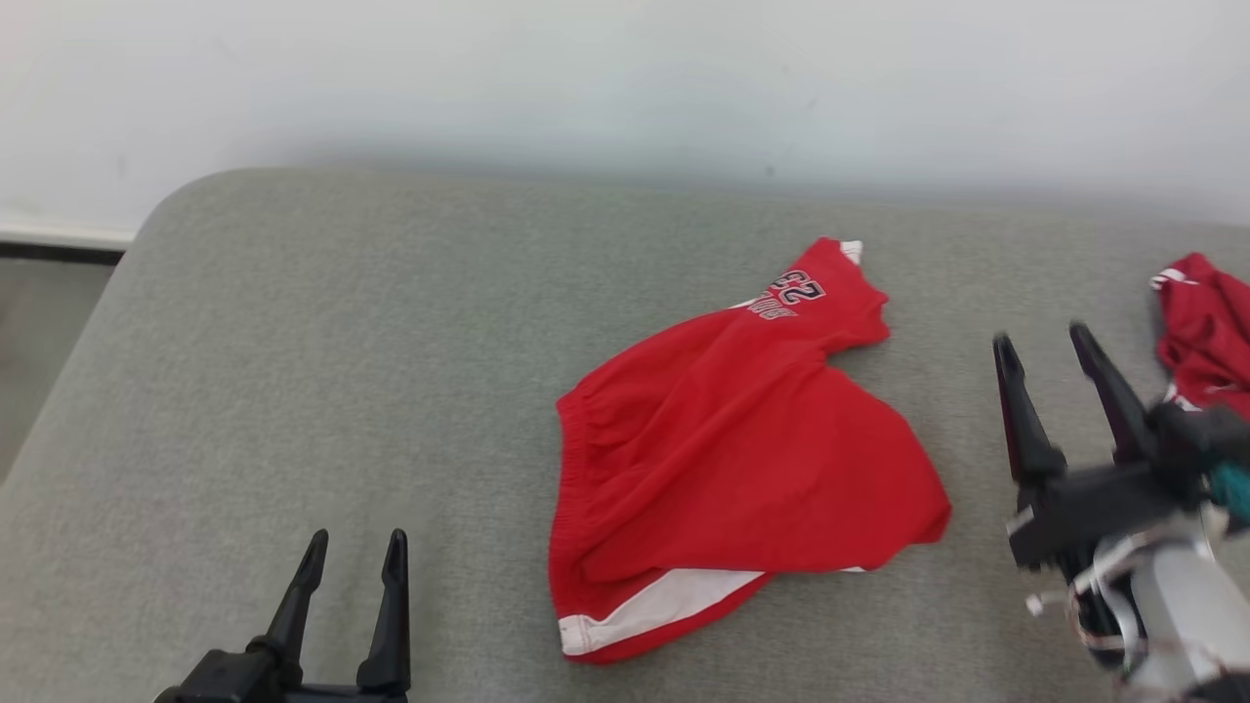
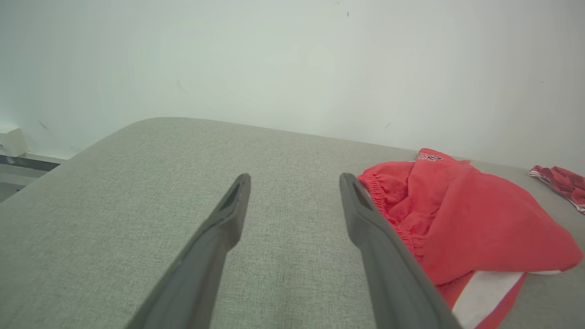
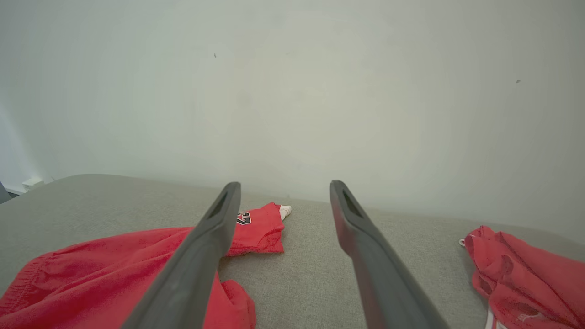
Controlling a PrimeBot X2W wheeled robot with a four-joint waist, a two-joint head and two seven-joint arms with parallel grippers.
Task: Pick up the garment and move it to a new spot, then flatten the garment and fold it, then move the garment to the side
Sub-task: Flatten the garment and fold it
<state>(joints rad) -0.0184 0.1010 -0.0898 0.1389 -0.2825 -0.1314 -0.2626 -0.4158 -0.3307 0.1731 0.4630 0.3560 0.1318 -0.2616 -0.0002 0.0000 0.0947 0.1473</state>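
Note:
The garment [image 1: 732, 439] is a pair of red shorts with white trim and a printed number, lying rumpled in the middle of the grey cushion [image 1: 293, 371]. It lies at the right in the left wrist view [image 2: 470, 219] and at the lower left in the right wrist view [image 3: 105, 274]. My right gripper [image 1: 1043, 344] stands open just right of the shorts, above the cushion, holding nothing. At the lower left my left gripper [image 1: 355, 540] is open and empty, well clear of the shorts.
A second red garment [image 1: 1206, 327] lies bunched at the cushion's right edge, close behind my right gripper. A pale wall [image 1: 625, 78] runs along the back. The cushion's rounded left corner drops to the floor [image 1: 39, 322].

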